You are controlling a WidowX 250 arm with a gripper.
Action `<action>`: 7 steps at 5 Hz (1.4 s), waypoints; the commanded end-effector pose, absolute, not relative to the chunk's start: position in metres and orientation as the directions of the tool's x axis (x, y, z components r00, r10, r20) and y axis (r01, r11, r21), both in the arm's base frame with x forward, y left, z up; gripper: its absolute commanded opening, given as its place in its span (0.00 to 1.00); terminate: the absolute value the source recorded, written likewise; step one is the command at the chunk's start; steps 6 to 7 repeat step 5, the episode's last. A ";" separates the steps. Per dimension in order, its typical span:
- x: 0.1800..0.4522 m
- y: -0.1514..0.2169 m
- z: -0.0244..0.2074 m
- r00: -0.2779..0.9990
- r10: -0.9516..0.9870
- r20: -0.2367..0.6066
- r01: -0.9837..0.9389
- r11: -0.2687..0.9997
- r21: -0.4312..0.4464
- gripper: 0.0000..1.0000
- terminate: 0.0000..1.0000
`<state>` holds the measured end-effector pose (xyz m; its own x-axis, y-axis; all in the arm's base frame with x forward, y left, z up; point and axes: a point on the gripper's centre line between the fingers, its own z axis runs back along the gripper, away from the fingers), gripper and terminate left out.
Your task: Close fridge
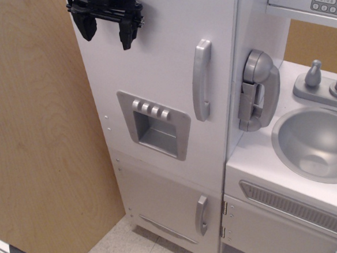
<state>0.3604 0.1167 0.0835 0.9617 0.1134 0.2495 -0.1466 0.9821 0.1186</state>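
The fridge is a tall white toy-kitchen cabinet. Its long white door lies flush against the cabinet front, with no gap showing at its right edge. The door has a grey curved handle and a grey four-button dispenser panel. My black gripper is at the top left of the door, against its upper left part. Its two fingers point down with a gap between them and hold nothing.
A shorter white lower door with a small grey handle sits under the fridge door. A grey toy phone hangs to the right. A grey sink with faucet is at right. A wood panel stands at left.
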 end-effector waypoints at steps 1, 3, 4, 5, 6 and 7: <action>0.351 0.125 0.113 0.951 0.100 0.292 -0.140 0.983 0.118 1.00 0.00; 0.283 0.131 0.121 0.978 0.033 0.204 -0.061 0.989 0.132 1.00 0.00; 0.283 0.131 0.121 0.978 0.033 0.204 -0.061 0.989 0.132 1.00 0.00; 0.283 0.131 0.121 0.978 0.033 0.204 -0.061 0.989 0.132 1.00 1.00; 0.283 0.131 0.121 0.978 0.033 0.204 -0.061 0.989 0.132 1.00 1.00; 0.283 0.131 0.121 0.978 0.033 0.204 -0.061 0.989 0.132 1.00 1.00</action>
